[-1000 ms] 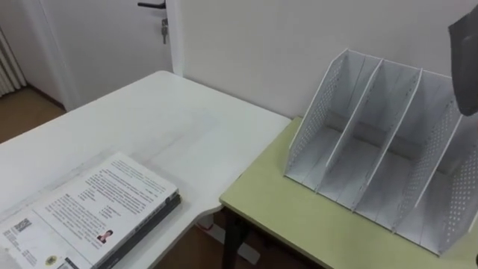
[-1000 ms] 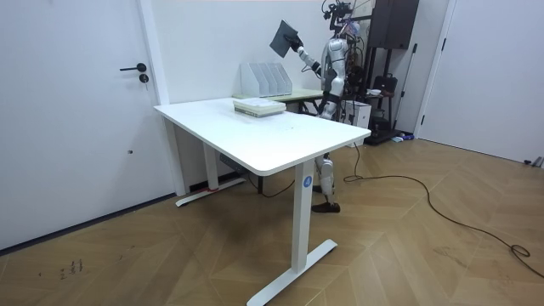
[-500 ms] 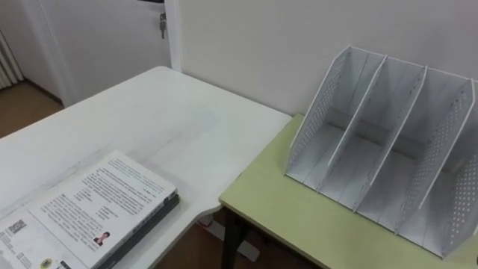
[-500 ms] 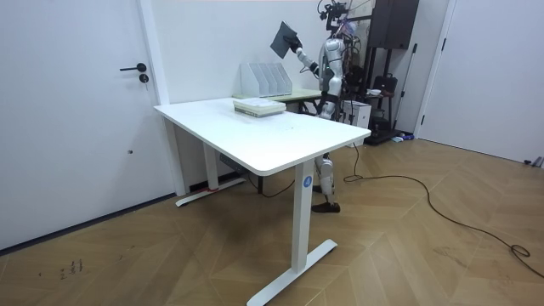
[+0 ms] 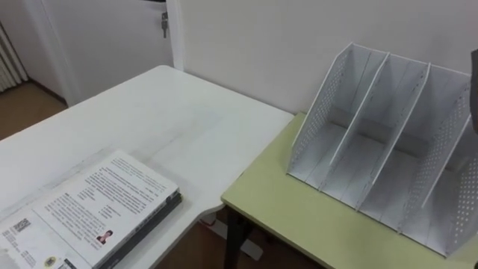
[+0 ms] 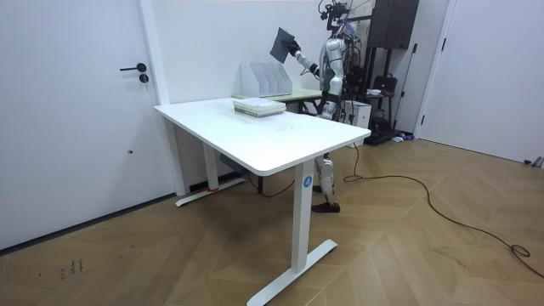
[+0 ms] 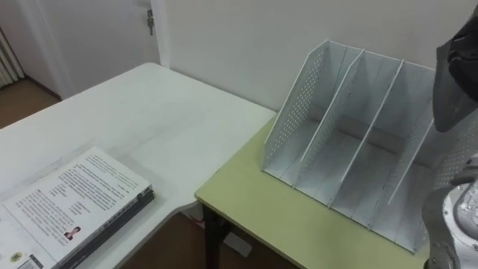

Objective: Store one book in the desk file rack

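The white perforated file rack point(image 7: 351, 134) stands on the green desk point(image 7: 299, 224) against the wall, its slots bare. My right hand point(image 6: 296, 53) is raised above the rack and holds a dark book point(image 7: 455, 82) tilted in the air, over the rack's right end; the same book point(image 6: 283, 40) shows high in the room view. My right forearm comes in at the right eye view's lower right. My left hand point(image 6: 325, 93) stays low by my body. I stand behind the green desk, facing the rack point(image 6: 265, 79).
A stack of books point(image 5: 93, 213) with a printed white cover on top lies on the white table point(image 5: 149, 119) to my left. The table and the green desk meet edge to edge. A door point(image 6: 76, 102) is in the wall to the room view's left.
The dark book left the left eye view's upper right corner and now shows as a sliver at its right edge. In the room view it has shifted slightly above the rack.
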Robot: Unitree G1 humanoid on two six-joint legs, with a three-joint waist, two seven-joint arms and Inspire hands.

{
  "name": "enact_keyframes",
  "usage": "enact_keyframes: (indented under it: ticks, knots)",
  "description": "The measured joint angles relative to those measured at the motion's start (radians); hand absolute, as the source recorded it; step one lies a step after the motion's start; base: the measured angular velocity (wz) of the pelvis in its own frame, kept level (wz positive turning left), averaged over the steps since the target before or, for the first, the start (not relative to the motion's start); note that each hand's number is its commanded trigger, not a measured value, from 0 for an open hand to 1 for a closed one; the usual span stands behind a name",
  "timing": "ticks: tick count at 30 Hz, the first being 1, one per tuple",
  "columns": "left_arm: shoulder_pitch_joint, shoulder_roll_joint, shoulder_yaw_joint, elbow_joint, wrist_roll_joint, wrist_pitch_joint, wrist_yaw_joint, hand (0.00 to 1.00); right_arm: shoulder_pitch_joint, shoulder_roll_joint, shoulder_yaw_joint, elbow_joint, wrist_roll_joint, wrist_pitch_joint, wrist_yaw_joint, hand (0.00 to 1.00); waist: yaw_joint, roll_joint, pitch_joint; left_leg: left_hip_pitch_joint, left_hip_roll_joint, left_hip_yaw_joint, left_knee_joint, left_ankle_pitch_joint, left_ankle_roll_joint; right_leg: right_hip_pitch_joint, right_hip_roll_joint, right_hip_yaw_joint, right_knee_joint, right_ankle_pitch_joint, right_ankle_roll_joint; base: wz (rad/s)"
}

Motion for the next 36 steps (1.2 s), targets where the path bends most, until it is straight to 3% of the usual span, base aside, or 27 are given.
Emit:
enact_keyframes:
  ticks: [9,23,24,25,31,36]
  knots:
    - [0.0,0.002,-0.002,0.001,0.0,0.0,0.037,0.0,0.0,-0.001,0.014,0.128,0.011,0.0,0.03,1.0,0.006,0.002,-0.0015,0.003,0.0,0.001,0.001,0.0,0.0,0.0,0.0,0.0,0.001,0.0,0.0,0.0]
    - [0.0,0.003,-0.004,-0.002,0.0,-0.001,0.043,0.0,0.0,-0.001,0.064,0.152,0.012,0.0,0.031,1.0,0.012,-0.001,0.0003,0.004,0.0,0.001,0.001,0.0,0.0,0.001,0.0,-0.001,0.0,0.0,0.0,0.0]
    - [0.0,0.004,-0.004,-0.003,0.0,-0.001,0.043,0.0,0.0,-0.001,0.071,0.16,0.012,0.0,0.035,0.71,0.012,-0.002,0.0008,0.003,0.0,0.001,0.001,0.0,0.0,0.001,0.0,-0.001,0.0,0.0,0.0,0.0]
    - [0.0,0.004,-0.004,-0.005,0.0,-0.001,0.043,0.0,0.0,-0.001,0.072,0.166,0.012,0.0,0.04,0.03,0.012,-0.003,0.0013,0.004,0.0,0.001,0.001,0.0,0.0,0.001,0.0,-0.001,0.0,0.0,0.0,0.0]
    - [0.0,0.005,-0.004,-0.014,0.0,-0.002,0.042,0.0,0.002,-0.001,0.072,0.197,0.059,0.0,0.054,0.0,0.021,-0.008,0.006,0.001,0.0,0.001,0.001,0.0,0.0,0.0,-0.001,-0.005,-0.003,0.0,0.0,0.0]
    - [0.0,0.006,-0.005,-0.021,0.001,0.005,0.047,0.0,0.003,-0.001,0.072,0.201,0.084,0.0,0.055,0.0,0.021,-0.005,0.0008,-0.006,0.0,0.001,0.001,0.0,0.0,0.0,-0.002,-0.015,-0.013,0.0,0.0,0.04]
